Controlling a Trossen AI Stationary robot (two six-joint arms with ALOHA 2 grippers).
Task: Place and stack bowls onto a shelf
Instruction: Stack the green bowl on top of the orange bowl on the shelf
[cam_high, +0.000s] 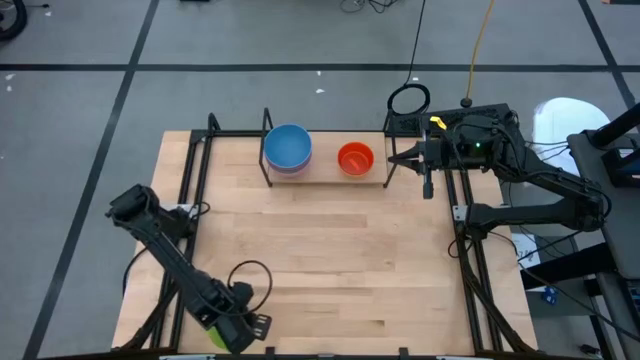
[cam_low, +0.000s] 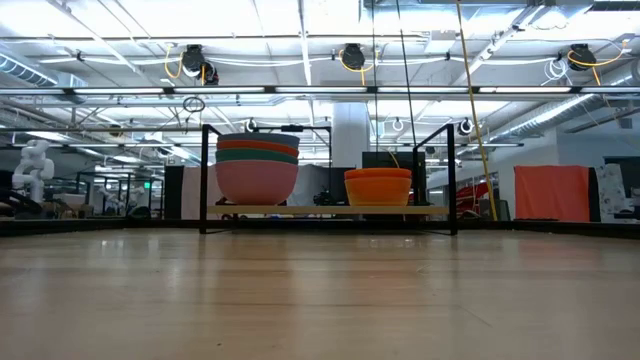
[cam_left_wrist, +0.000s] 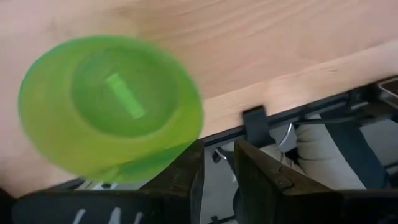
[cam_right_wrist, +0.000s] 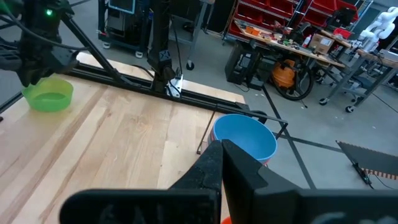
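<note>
The green bowl (cam_high: 213, 338) (cam_left_wrist: 112, 106) (cam_right_wrist: 48, 93) is at the table's near-left corner, by the near edge. My left gripper (cam_high: 245, 325) (cam_left_wrist: 217, 155) is over it, open, with both fingers just outside the bowl's rim and no bowl between them. The shelf (cam_high: 322, 168) (cam_low: 330, 210) stands at the far edge. It carries a stack of bowls topped by the blue bowl (cam_high: 288, 146) (cam_right_wrist: 245, 137), and an orange-red bowl (cam_high: 355, 158) (cam_low: 378, 187) to the stack's right. My right gripper (cam_high: 398, 158) (cam_right_wrist: 222, 149) is shut, at the shelf's right end. The low view shows no gripper. My left gripper has its fingertips beside the green bowl's rim, coming at it from above at a slant. I cannot tell whether the two touch. The bowl is not between the fingers.
Black rails run along the table's left side (cam_high: 190, 190) and right side (cam_high: 470, 250). A cable loop (cam_high: 250, 285) lies beside my left arm. The middle of the wooden tabletop (cam_high: 340, 260) is bare. Beyond the table are workbenches and shelving (cam_right_wrist: 298, 43).
</note>
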